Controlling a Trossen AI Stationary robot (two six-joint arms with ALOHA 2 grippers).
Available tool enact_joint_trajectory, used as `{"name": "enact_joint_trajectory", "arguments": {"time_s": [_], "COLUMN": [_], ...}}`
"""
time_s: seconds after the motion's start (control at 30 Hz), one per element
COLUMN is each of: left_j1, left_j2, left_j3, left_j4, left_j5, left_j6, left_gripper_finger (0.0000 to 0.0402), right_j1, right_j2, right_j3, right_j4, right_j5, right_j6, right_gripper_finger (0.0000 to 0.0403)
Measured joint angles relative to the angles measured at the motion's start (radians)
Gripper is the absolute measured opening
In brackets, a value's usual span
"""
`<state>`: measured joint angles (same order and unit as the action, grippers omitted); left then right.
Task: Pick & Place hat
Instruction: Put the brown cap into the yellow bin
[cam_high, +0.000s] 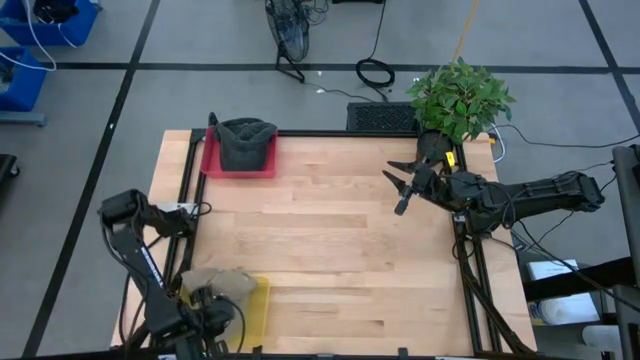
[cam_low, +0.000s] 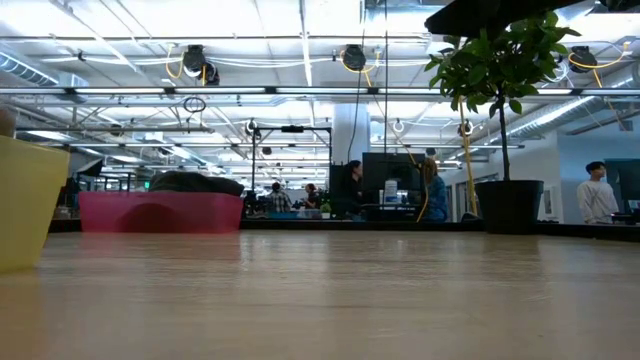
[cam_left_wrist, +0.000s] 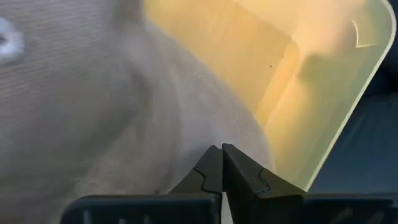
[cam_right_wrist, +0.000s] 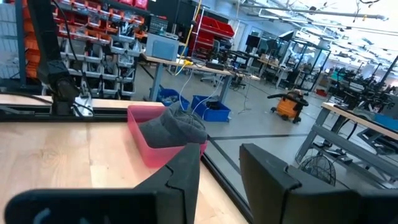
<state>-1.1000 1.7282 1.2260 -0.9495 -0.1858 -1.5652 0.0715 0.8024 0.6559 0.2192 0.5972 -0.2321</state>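
A tan hat (cam_high: 215, 283) lies in a yellow tray (cam_high: 262, 300) at the table's near left corner. My left gripper (cam_high: 205, 302) stands over it pointing down, and in the left wrist view its fingers (cam_left_wrist: 222, 155) are shut together at the hat's cloth (cam_left_wrist: 93, 112), with the tray's wall (cam_left_wrist: 323, 93) beyond. A dark grey hat (cam_high: 245, 140) rests in a pink tray (cam_high: 212, 165) at the far left. My right gripper (cam_high: 397, 188) hangs open above the table's right part, facing the pink tray (cam_right_wrist: 146, 149). My left gripper comes from above, pointing down, with its fingertips shut together over the tan hat's cloth near the side facing the tray's wall (cam_left_wrist: 214, 140). The cloth rises in a ridge toward the tips. The hat lies in the yellow tray.
A potted plant (cam_high: 460, 95) stands at the far right corner, close behind the right arm. Black rails (cam_high: 185, 190) run along the table's left and right sides. Bare wood (cam_high: 330, 260) lies between the two trays. People show in the room beyond the table.
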Motion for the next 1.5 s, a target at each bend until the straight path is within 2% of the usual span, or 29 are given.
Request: {"name": "enact_joint_trajectory", "arguments": {"time_s": [0.23,0.37,0.53,0.7,0.87,1.0,1.1,1.33,1.43,1.5], "left_j1": [0.004,0.018,0.052,0.087,0.088,0.085,0.075,0.030,-0.008,-0.026], "left_j2": [0.027,0.000,-0.105,-0.229,-0.288,-0.296,-0.294,-0.294,-0.294,-0.294], "left_j3": [-0.096,-0.094,-0.070,-0.070,-0.070,-0.070,-0.078,-0.086,-0.086,-0.086], "left_j4": [0.220,0.227,0.230,0.218,0.096,-0.090,-0.164,-0.203,-0.251,-0.274], "left_j5": [0.056,0.090,0.103,0.062,0.039,0.055,0.107,0.269,0.244,0.192], "left_j6": [0.013,0.036,0.073,0.082,0.194,0.222,0.174,0.015,-0.055,-0.082], "left_gripper_finger": [0.0043,0.0042,0.0027,0.0005,0.0013,0.0007,0.0005,0.0024,0.0025,0.0025], "right_j1": [0.000,0.000,0.000,0.000,0.000,0.000,0.000,0.000,0.000,0.000], "right_j2": [0.000,0.000,0.000,0.000,0.000,0.000,0.000,0.000,0.000,0.000], "right_j3": [0.000,0.000,0.000,0.000,0.000,0.000,0.000,0.000,0.000,0.000], "right_j4": [-0.008,-0.007,-0.006,-0.007,-0.009,-0.011,-0.011,-0.014,-0.014,-0.014], "right_j5": [0.000,0.000,0.000,0.000,0.000,0.000,0.000,0.000,0.000,0.000], "right_j6": [0.008,0.010,0.010,0.010,0.010,0.009,0.010,0.015,0.023,0.029], "right_gripper_finger": [0.0100,0.0100,0.0100,0.0100,0.0100,0.0100,0.0100,0.0100,0.0100,0.0100]}}
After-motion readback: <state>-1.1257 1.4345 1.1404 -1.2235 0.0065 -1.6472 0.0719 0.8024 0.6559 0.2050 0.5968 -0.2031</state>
